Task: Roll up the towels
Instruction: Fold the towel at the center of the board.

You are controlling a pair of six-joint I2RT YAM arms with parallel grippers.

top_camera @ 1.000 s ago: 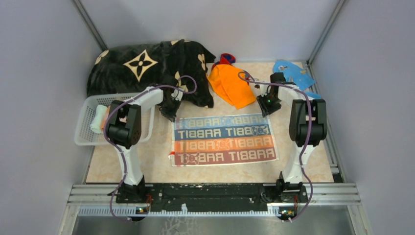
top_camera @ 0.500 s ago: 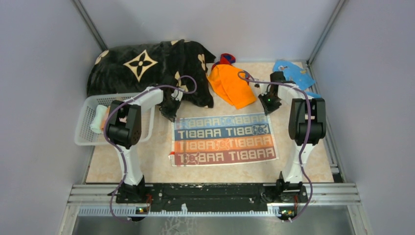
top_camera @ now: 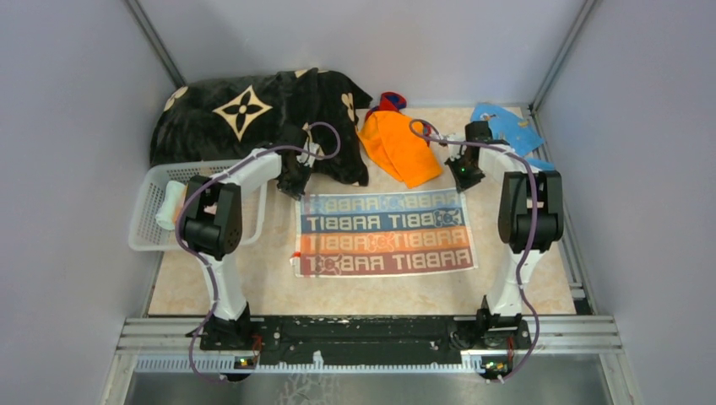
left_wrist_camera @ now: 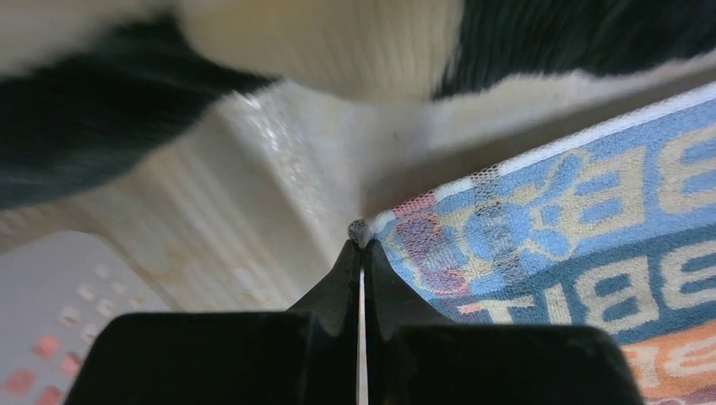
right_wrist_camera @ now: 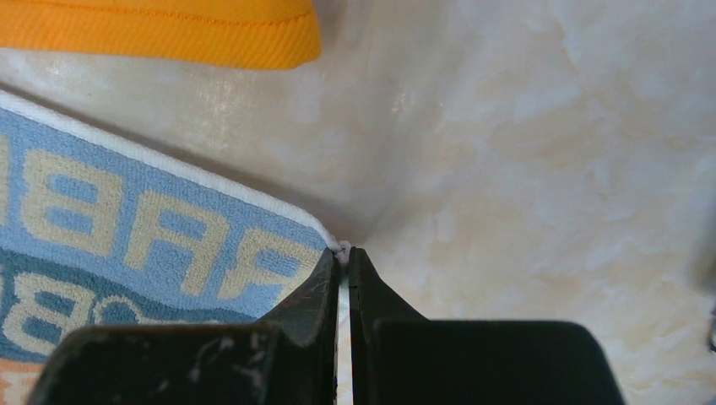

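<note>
Spread flat at the middle of the table, the striped towel is pinched at its far corners by the fully closed left gripper and right gripper, likely so that rolling is started evenly.

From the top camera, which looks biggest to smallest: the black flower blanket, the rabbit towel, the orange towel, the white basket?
1. black blanket
2. RABBIT towel
3. basket, partly hidden behind an arm
4. orange towel

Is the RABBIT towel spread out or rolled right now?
Spread flat: the RABBIT towel shows all four lettered stripes from above. The left tool and right tool are pinched shut on its far corners.
</note>
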